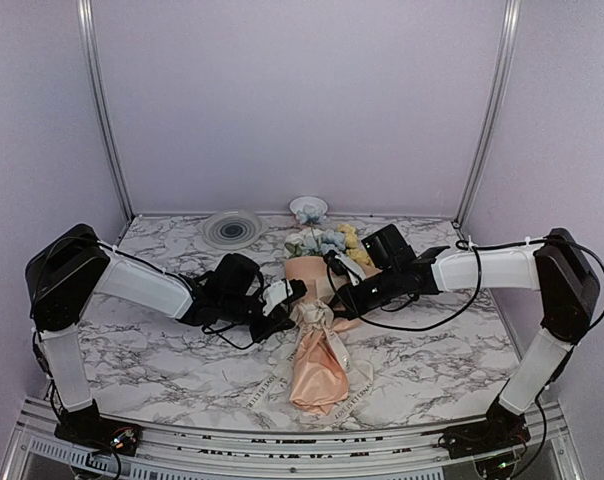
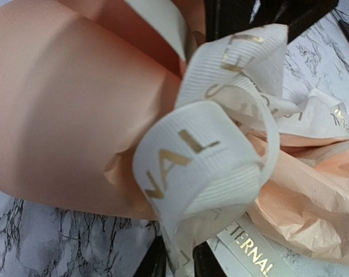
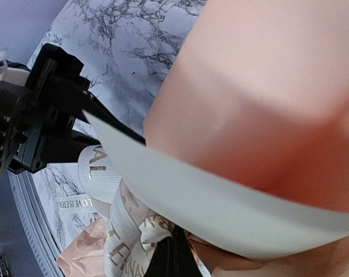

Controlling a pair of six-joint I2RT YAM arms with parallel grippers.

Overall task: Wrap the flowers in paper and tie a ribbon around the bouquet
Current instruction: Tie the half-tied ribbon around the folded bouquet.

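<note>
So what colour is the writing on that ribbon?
Gold, printed on a cream ribbon. The left wrist view shows it best.

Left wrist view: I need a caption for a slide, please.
Gold-lettered cream ribbon looped around a peach paper cone lying on the marbled table.

paper (image 1: 319, 375): plain peach-orange. ribbon (image 2: 197, 167): cream-white, ribbed weave, gold capital lettering. flowers (image 1: 327, 241): pale blue, white, yellow. tabletop (image 1: 162, 350): white marble pattern, grey-black veins. plate (image 1: 232, 229): grey concentric rings. arms (image 1: 142, 285): white links, black joints. walls (image 1: 302, 100): pale lilac.
</note>
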